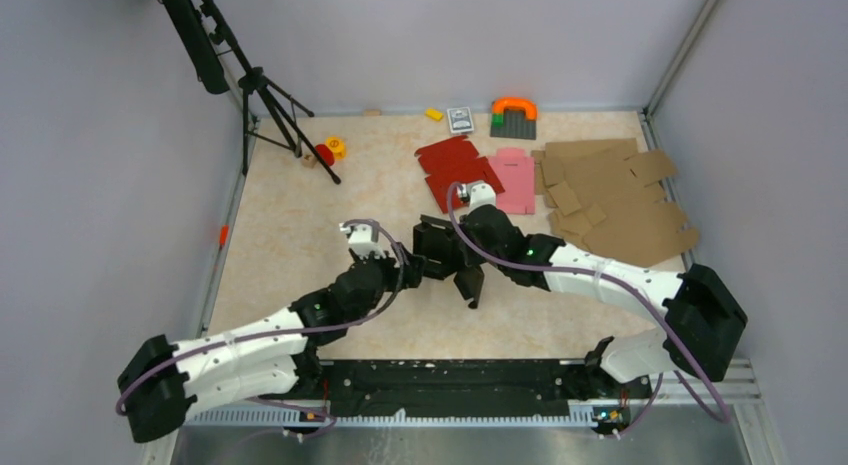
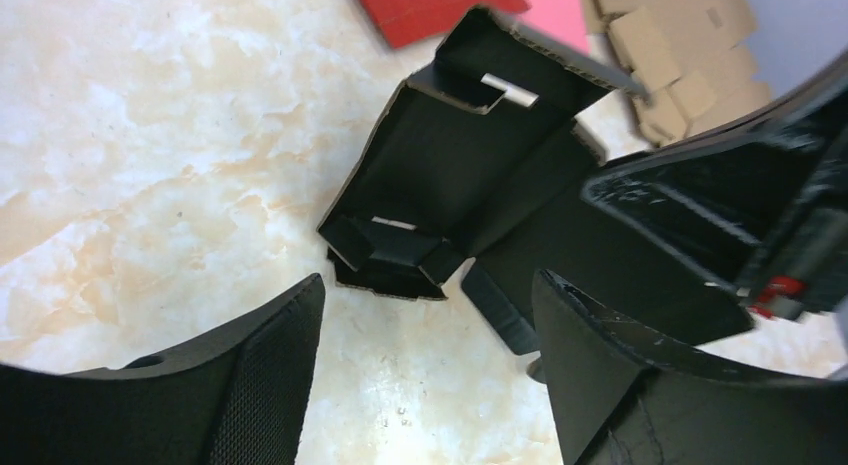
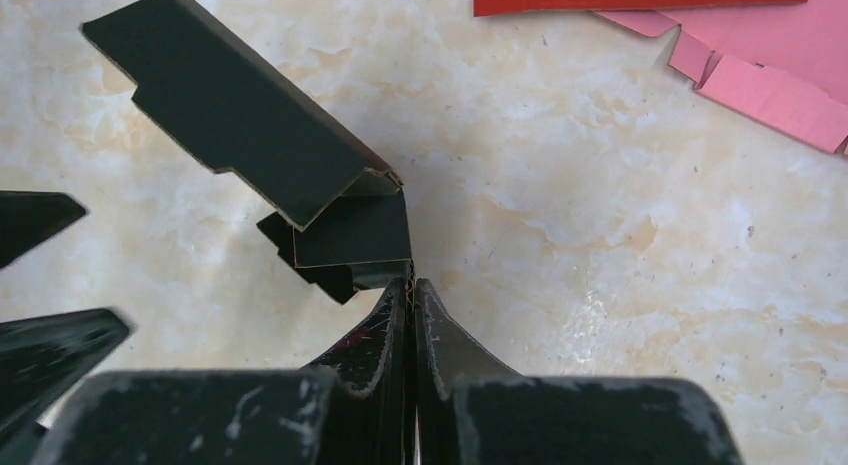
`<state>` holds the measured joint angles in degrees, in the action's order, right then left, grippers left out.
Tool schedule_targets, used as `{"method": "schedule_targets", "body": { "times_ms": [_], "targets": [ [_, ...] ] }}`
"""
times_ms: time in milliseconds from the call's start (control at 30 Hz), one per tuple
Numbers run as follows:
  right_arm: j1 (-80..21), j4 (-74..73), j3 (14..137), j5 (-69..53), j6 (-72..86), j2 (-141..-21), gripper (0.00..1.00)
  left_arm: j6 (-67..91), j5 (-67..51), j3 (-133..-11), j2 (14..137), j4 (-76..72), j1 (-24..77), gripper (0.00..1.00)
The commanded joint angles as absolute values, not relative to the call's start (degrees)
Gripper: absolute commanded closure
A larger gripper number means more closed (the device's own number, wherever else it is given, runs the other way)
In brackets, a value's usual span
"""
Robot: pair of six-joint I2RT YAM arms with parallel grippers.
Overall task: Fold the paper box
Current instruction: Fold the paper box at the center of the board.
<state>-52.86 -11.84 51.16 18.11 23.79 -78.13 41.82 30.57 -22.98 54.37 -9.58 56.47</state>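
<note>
The black paper box [image 1: 438,247] stands partly folded in the middle of the table, walls raised but not all flaps tucked in. In the left wrist view the paper box [image 2: 460,155] lies just past my open left gripper [image 2: 430,282], with its near end and a dark flap showing between the fingertips [image 2: 270,375]. From the left, that gripper [image 1: 405,257] sits close against the box. My right gripper [image 3: 411,288] is shut on a thin edge of the paper box [image 3: 350,230], with a loose flap [image 3: 230,105] slanting up to the left. From above, the right gripper [image 1: 458,263] comes in from the box's right side.
A red blank [image 1: 455,165] and a pink blank [image 1: 515,180] lie behind the box. Brown cardboard blanks [image 1: 610,200] pile up at the back right. A tripod [image 1: 265,95] stands at the back left, near small toys [image 1: 328,150]. An orange and green piece [image 1: 513,115] sits by the rear wall.
</note>
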Motion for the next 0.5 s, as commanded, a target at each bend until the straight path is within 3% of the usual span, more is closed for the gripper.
{"method": "schedule_targets", "body": {
  "times_ms": [0,167,467],
  "targets": [
    [-53.6,-11.2,53.4,16.6,20.3,-78.9,1.0,41.1,25.1,-23.3,44.5,-1.2,53.2,0.2],
    [-53.5,-11.5,54.0,15.7,19.3,-79.4,1.0,40.0,2.0,-27.7,43.0,0.6,37.0,0.02],
    [-53.6,-12.2,54.6,14.9,18.3,-79.6,1.0,39.8,-11.4,-41.5,55.0,2.8,28.9,0.01]
  ]
}}
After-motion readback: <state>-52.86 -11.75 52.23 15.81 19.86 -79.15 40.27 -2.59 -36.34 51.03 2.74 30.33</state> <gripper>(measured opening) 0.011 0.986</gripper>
